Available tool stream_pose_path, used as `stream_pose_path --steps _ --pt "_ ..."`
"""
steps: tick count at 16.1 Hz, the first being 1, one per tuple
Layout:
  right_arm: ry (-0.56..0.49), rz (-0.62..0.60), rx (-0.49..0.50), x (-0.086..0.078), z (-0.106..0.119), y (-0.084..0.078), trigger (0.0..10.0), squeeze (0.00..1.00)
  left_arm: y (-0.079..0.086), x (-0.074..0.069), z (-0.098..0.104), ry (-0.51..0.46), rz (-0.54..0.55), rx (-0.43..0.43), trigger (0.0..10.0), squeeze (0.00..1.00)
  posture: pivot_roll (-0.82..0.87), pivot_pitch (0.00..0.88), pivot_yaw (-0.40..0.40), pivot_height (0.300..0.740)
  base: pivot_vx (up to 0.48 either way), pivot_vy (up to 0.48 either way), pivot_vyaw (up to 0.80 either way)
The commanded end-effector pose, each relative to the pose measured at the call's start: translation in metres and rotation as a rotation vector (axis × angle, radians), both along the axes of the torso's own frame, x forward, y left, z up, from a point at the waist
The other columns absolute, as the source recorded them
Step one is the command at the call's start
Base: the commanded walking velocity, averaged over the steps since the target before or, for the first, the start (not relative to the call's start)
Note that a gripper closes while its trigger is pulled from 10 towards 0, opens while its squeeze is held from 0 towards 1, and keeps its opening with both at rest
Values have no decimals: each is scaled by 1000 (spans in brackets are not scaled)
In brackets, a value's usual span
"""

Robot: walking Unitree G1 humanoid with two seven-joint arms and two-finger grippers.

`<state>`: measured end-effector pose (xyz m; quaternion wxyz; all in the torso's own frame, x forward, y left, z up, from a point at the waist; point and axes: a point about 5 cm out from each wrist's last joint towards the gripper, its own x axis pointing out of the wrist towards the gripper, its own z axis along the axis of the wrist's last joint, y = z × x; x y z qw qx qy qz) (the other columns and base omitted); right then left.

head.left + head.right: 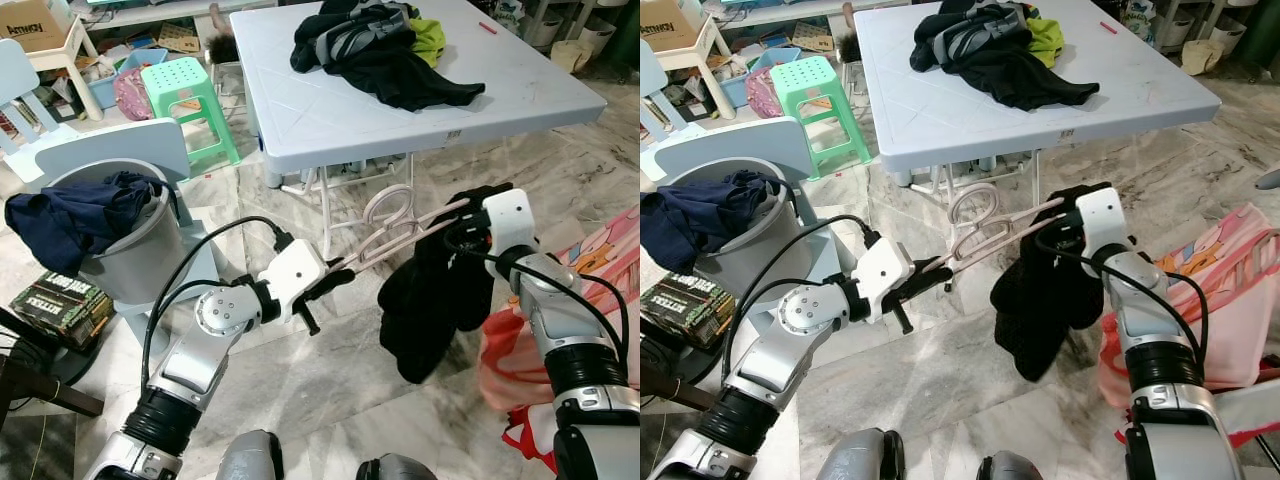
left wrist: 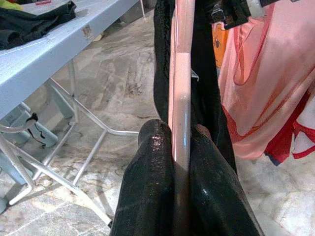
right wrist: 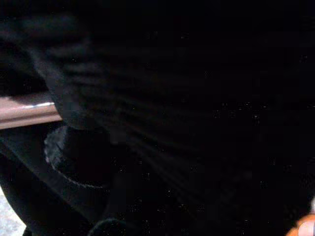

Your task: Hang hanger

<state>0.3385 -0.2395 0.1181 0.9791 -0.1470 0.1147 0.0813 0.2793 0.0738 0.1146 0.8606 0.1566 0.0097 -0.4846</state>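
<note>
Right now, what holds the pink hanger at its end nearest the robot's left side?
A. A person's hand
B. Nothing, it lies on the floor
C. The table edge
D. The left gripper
D: the left gripper has its black fingers shut on the hanger, which carries a black garment above the floor.

A pale blue folding surface stands on a marble-patterned floor. A heap of dark clothes with a lime-green piece lies on it, and a small red item sits near its far edge.
</note>
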Motion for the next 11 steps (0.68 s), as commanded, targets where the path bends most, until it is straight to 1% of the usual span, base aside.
stream_pose_path --steps 1,3,4,5,6,7,8,9,10,11 --pt "-31 2 12 0 4 0 0 0 -2 0 6 -35 -21 -9 0 0 7 56 8 740 0 0 0" --pt "-59 -26 7 -2 6 -4 0 0 0 1 5 -45 -11 6 0 0 7 53 7 740 0 0 0" --pt "-77 -63 -24 -2 9 -9 0 0 2 1 4 -51 5 22 0 0 5 52 8 740 0 0 0" --pt "-103 -106 -39 -2 13 -15 0 0 3 3 5 -55 20 32 0 0 5 52 8 740 0 0 0" --pt "-117 -124 -38 -1 16 -17 0 0 4 4 6 -55 27 31 0 0 1 57 9 740 0 0 0" --pt "-184 -201 -26 -1 25 -24 0 0 5 6 7 -67 41 38 0 0 -2 58 11 740 0 0 0" --pt "-206 -226 -29 -1 27 -26 0 0 5 7 6 -73 42 46 0 0 -2 58 11 740 0 0 0" --pt "-223 -242 -53 -2 29 -28 0 0 6 7 6 -79 38 56 0 0 -2 58 11 740 0 0 0" --pt "-255 -280 -54 -3 33 -32 0 0 7 6 3 -90 39 92 0 0 -2 58 11 740 0 0 0" --pt "-278 -303 -56 -3 36 -35 0 0 8 5 2 -93 38 109 0 0 -2 58 11 740 0 0 0"
